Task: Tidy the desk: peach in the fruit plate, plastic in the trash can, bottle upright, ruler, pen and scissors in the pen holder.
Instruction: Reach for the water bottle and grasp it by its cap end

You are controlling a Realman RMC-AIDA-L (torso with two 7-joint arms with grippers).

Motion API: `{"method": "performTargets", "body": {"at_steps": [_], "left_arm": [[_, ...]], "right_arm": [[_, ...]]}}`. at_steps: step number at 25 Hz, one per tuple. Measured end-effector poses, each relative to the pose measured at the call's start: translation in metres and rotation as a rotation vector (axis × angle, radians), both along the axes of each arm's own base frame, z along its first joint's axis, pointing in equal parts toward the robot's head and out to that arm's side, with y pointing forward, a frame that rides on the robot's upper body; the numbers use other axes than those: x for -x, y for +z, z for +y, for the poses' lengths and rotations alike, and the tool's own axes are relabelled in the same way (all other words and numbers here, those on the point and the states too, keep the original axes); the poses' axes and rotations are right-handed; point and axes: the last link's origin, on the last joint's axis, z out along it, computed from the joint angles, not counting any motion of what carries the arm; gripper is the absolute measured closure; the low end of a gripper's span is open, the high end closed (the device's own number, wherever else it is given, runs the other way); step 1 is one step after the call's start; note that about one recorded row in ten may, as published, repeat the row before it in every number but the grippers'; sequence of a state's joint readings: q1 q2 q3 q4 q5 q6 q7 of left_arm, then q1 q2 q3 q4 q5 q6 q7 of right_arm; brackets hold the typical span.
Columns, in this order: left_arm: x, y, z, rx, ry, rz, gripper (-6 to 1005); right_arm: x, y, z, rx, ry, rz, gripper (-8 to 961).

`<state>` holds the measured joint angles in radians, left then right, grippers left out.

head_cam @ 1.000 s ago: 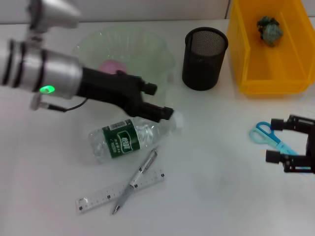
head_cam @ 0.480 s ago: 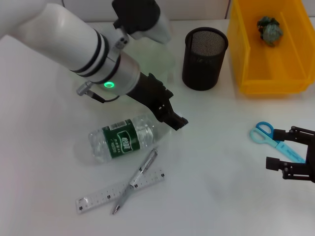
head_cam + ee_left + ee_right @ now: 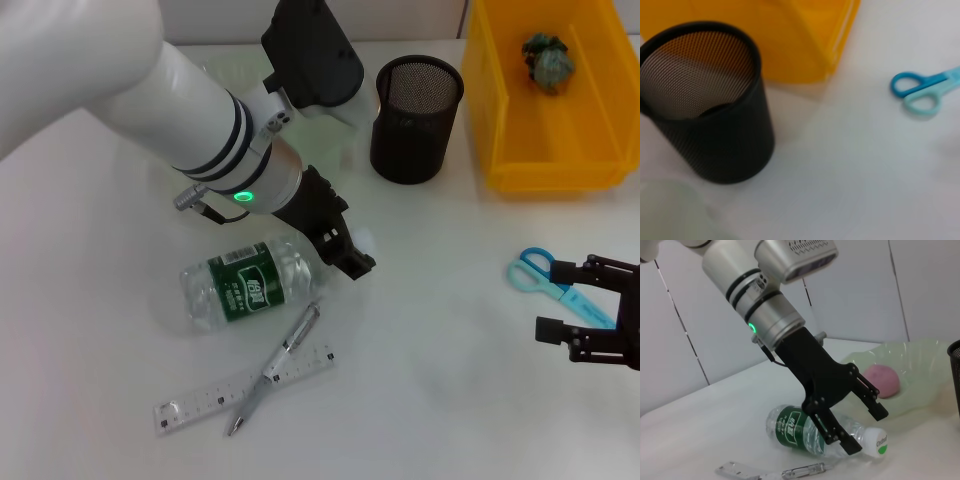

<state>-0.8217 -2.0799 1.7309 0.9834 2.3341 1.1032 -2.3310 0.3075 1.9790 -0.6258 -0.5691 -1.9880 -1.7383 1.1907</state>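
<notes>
- We see the left gripper [image 3: 352,252] spread wide over the neck of the bottle [image 3: 255,281], which lies flat on the desk [image 3: 450,400], presumably lining up to stand it upright.
- Right gripper [image 3: 597,325] hangs parked beside the scissors [image 3: 550,280], fingers parted, holding nothing.
- Peach [image 3: 882,380] already sits in the fruit plate [image 3: 920,367].
</notes>
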Motion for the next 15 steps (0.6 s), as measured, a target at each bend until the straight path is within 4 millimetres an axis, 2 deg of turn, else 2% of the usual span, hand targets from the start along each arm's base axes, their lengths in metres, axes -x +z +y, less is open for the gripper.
{"method": "performTargets", "body": {"at_steps": [12,15], "left_arm": [[0.01,-0.0089,-0.0047,-0.001,0.003,0.034,180],[0.0109,-0.0105,-0.0058,0.0,0.006,0.033,250]], "right_arm": [[-0.001,-0.0029,-0.0013,-0.002,-0.01,-0.001,116],[-0.0013,-0.0058,-0.0029,0.0,-0.007,0.005,116]]}}
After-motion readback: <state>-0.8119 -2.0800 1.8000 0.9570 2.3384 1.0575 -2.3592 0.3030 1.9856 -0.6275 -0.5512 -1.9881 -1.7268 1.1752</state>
